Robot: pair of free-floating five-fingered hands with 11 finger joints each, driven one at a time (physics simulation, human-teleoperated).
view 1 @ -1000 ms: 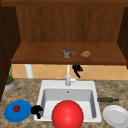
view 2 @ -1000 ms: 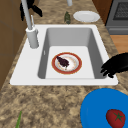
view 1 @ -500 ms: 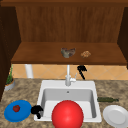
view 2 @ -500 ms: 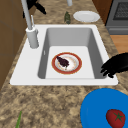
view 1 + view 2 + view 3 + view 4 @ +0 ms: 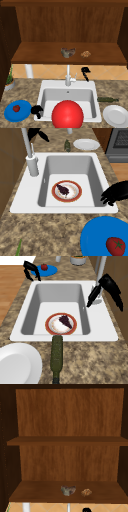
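Right robot hand poised beside the faucet

The faucet stands at the sink's 12 o'clock rim; the right robot hand hovers at its 3 o'clock, fingers straight and pointing down, not touching. The left robot hand hangs, fingers curled and holding nothing, at the sink's 8 o'clock corner, beside the blue plate. Judged step: approach; contact calls for closing leftward.

Blue plate cut by frame edge; shelf lumps unidentifiable.
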